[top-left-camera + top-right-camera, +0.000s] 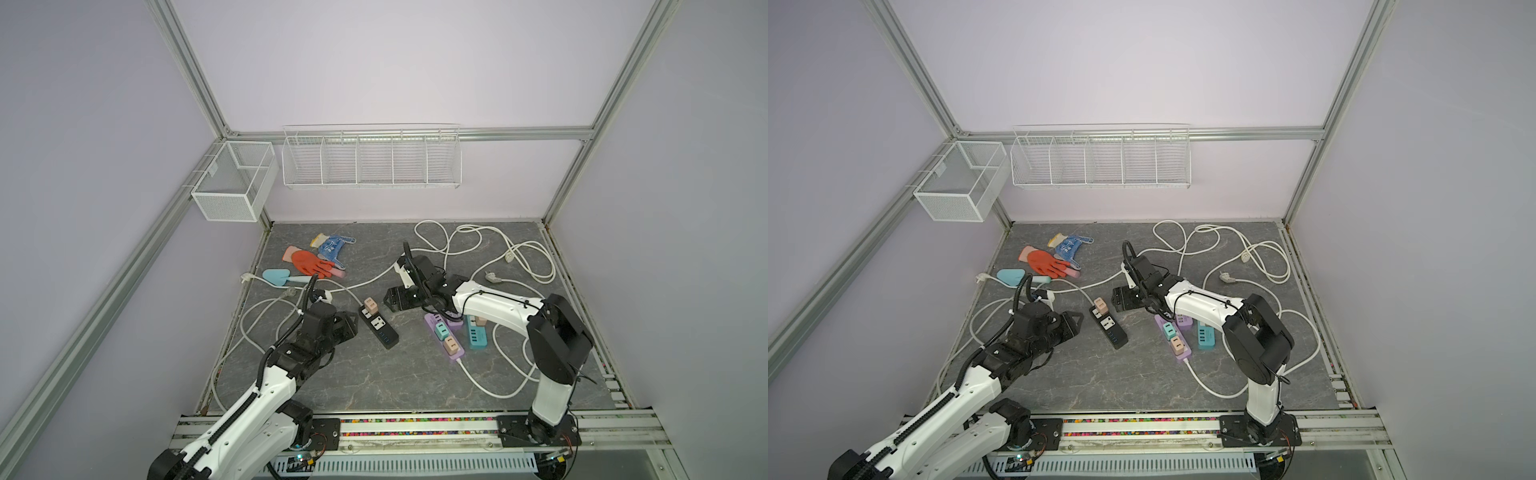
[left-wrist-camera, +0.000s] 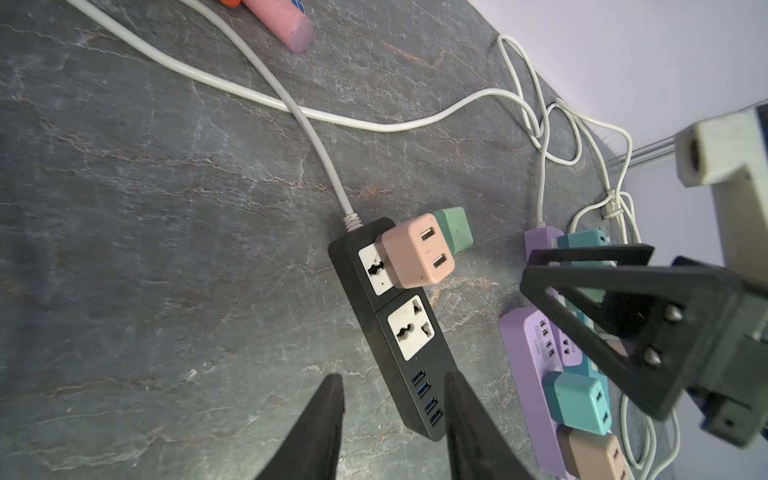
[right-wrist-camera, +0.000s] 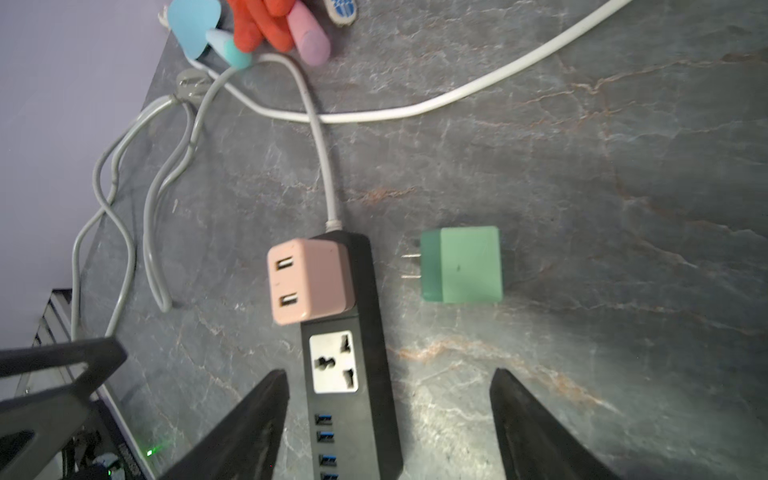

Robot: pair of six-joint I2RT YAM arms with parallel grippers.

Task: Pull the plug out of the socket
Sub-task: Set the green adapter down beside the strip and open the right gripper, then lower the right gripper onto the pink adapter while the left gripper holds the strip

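Observation:
A black power strip (image 1: 380, 328) lies mid-table with a pink plug (image 3: 307, 280) seated in its far socket. The socket (image 3: 333, 361) beside it is empty. A green plug (image 3: 461, 264) lies loose on the table next to the strip, prongs bare and pointing at it. It also shows in the left wrist view (image 2: 453, 230) but is hidden in both top views. My right gripper (image 3: 390, 374) hovers open and wide over the strip, holding nothing. My left gripper (image 2: 392, 380) sits at the strip's USB end, jaws narrowly apart, clamping nothing.
A purple strip (image 1: 444, 336) with teal and tan plugs and a teal strip (image 1: 477, 334) lie under the right arm. White cables (image 1: 519, 266) loop across the back and left. Gloves (image 1: 311, 264) and a blue trowel (image 1: 276, 276) lie at the back left. Wire baskets (image 1: 370, 160) hang on the wall.

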